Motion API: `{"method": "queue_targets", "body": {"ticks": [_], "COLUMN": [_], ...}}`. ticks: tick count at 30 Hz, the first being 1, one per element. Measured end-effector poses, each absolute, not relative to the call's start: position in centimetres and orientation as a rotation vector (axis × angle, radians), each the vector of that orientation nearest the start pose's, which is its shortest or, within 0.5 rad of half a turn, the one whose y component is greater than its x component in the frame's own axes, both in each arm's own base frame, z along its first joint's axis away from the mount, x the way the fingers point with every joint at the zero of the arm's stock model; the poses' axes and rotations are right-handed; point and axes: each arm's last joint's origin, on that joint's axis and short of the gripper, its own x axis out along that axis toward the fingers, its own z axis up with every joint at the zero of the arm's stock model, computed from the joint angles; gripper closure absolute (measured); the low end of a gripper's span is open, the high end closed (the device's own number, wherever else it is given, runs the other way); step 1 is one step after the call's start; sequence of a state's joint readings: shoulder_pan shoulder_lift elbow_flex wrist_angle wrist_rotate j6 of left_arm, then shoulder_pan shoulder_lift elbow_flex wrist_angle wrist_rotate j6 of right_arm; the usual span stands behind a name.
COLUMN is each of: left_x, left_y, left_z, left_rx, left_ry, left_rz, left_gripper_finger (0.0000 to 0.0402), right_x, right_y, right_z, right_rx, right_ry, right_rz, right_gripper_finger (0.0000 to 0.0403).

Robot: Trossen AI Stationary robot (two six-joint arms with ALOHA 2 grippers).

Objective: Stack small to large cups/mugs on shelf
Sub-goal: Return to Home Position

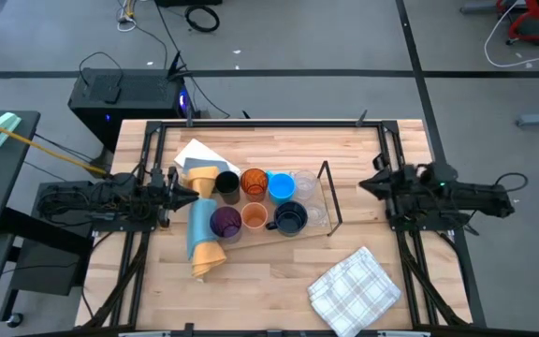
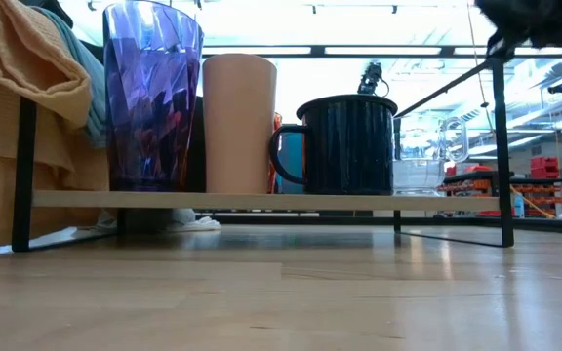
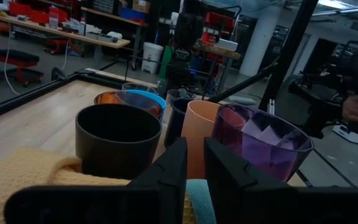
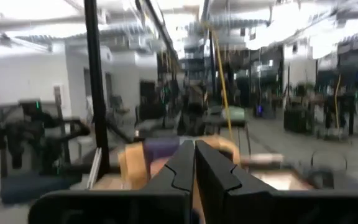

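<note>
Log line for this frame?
cups: two rows on shelf | left gripper: by shelf's left end, empty | right gripper: shut, empty, clear of shelf

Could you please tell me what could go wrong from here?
The left gripper sits right by the black cup and rolled cloth; moving off, it might snag the cloth or nudge that cup. The cups crowd the shelf, so one bump could shift several. The right gripper waits right of the shelf.

Grey floor [image 1: 326,37], loose cables [image 1: 199,14], red chair [image 1: 530,21], cluttered workbench [image 3: 61,31], ceiling strip lights [image 2: 379,50]
</note>
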State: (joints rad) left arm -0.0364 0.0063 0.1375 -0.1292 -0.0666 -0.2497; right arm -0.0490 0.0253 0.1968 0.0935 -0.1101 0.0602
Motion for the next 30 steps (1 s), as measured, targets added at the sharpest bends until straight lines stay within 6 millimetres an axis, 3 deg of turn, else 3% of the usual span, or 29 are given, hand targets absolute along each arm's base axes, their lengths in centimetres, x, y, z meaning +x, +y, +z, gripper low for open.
{"method": "queue_targets", "body": {"ticks": [7,13,30], "left_x": [8.8,8.8,8.8], "left_y": [-0.1,-0.1,-0.1], "left_z": [19.7,19.7,19.7], "left_rx": [-0.25,-0.25,-0.25], "left_ry": [-0.005,-0.005,-0.005], "left_rz": [0.03,0.03,0.03], "left_gripper_finger": [0.035,0.0347,0.0346], "right_x": [9.2,9.5,9.6], "right_y": [-0.1,-0.1,-0.1], "right_z": [20.5,19.0,18.6], "right_rx": [0.088,0.098,0.064], "right_ry": [-0.2,-0.159,-0.126], "right_rz": [0.075,0.087,0.083], "right_gripper_finger": [0.0387,0.0387,0.0387]}}
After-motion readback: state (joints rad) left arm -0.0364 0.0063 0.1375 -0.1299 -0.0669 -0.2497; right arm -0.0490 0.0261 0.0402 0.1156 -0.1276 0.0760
